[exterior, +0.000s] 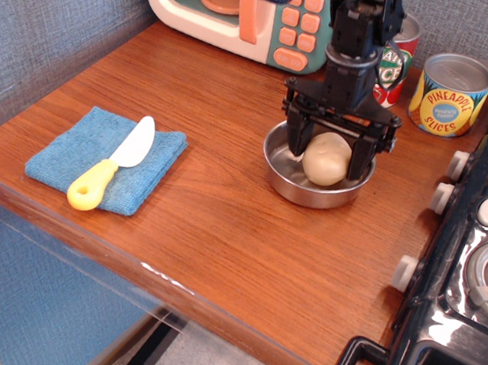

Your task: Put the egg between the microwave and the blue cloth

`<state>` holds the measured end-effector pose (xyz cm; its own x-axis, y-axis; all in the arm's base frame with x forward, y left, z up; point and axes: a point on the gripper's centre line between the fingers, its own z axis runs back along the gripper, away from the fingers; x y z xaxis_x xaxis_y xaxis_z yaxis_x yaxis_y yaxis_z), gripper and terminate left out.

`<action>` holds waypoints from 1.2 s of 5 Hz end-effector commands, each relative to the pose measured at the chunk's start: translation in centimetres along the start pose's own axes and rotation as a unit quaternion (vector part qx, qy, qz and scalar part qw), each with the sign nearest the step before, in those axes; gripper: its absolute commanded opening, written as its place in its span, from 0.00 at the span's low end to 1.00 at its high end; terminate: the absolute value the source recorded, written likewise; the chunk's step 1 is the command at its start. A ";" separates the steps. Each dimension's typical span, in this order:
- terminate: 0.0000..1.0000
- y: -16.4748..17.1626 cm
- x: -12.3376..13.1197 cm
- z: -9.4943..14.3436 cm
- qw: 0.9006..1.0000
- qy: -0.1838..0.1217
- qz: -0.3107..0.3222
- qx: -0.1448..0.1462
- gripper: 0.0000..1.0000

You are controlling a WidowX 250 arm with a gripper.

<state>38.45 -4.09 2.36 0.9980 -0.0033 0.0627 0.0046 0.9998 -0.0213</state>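
The pale beige egg [327,160] lies in the round steel pan [303,192] at the middle right of the wooden counter. My gripper [328,154] hangs straight down over the pan, open, with one finger on each side of the egg; I cannot tell whether the fingers touch it. The teal and cream microwave [239,8] stands at the back left. The blue cloth [73,157] lies near the front left edge, far from the gripper.
A yellow-handled white knife [112,169] lies on the cloth. A tomato sauce can [394,66] and a pineapple slices can [451,94] stand at the back right. A black toy stove [483,265] borders the counter's right side. A grey wall runs along the left.
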 end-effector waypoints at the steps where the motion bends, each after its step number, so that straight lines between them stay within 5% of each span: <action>1: 0.00 1.1 0.0 -0.4 1.000 0.004 0.003 0.019 1.00; 2: 0.00 1.3 0.0 0.1 1.000 -0.003 0.000 0.014 0.00; 4: 0.00 0.5 2.7 6.1 0.993 -0.097 -0.048 -0.041 0.00; 5: 0.00 2.2 2.8 10.0 0.986 -0.147 -0.067 -0.043 0.00; 6: 0.00 6.7 1.3 10.6 0.991 -0.120 -0.062 -0.004 0.00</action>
<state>38.99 3.25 10.19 0.9649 -0.1105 0.2383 0.1173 0.9930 -0.0145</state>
